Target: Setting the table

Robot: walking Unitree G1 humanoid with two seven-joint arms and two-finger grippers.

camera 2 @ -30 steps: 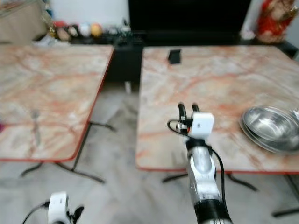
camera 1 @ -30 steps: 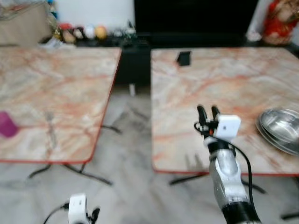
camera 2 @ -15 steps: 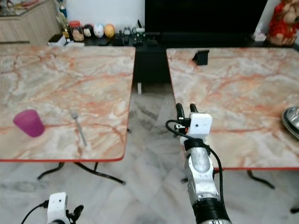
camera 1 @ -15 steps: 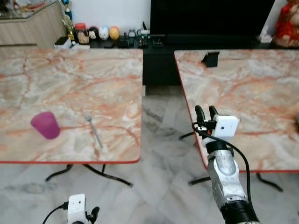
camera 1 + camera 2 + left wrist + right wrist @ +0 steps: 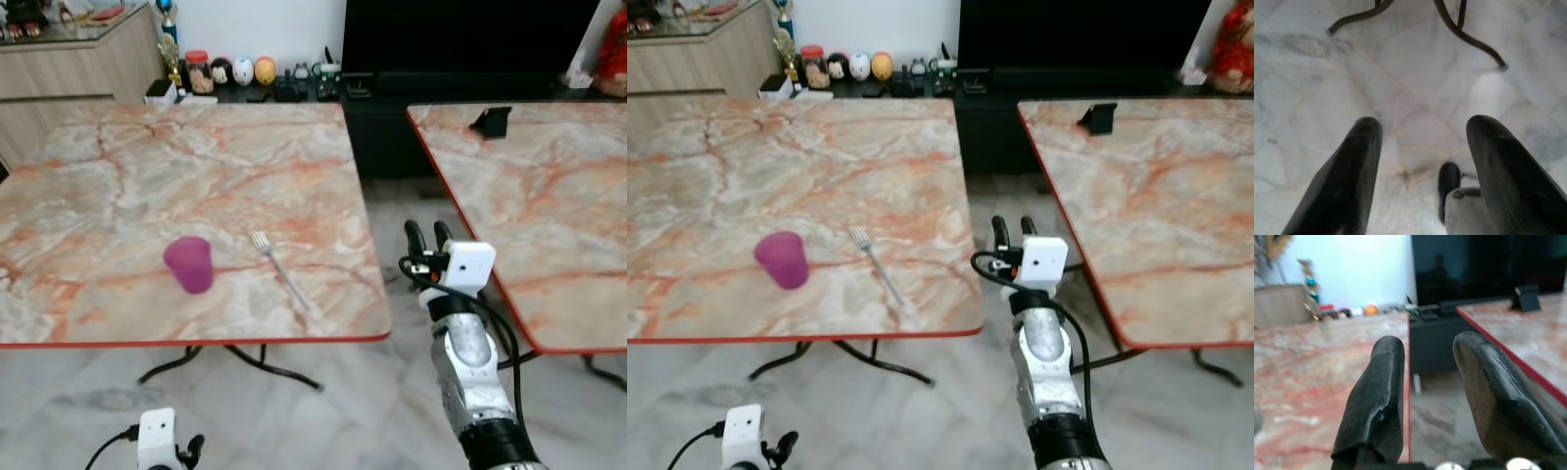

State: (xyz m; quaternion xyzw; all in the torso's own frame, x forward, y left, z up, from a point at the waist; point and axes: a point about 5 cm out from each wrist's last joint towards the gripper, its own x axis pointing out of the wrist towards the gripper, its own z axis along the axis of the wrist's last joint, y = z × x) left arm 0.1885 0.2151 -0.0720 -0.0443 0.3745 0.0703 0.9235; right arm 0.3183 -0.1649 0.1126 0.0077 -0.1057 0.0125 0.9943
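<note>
A purple cup (image 5: 188,264) stands on the left marble table (image 5: 118,176), near its front edge. A silver fork (image 5: 278,268) lies just right of the cup. My right gripper (image 5: 425,235) is raised in the gap between the two tables, to the right of the fork and off the table's corner. Its fingers (image 5: 1378,396) are open and hold nothing. My left gripper (image 5: 1422,166) hangs low over the floor, open and empty, with its wrist camera box (image 5: 157,436) at the bottom of the head view.
A second marble table (image 5: 549,196) stands to the right with a small black stand (image 5: 490,121) on it. A dark TV cabinet (image 5: 392,98) with small ornaments (image 5: 245,70) lines the back wall. Black table legs (image 5: 1464,34) cross the pale marble floor (image 5: 323,411).
The camera has swung left: the right table's steel bowls slid out of frame, and the cup and fork came toward the centre. Both arms keep their pose.
</note>
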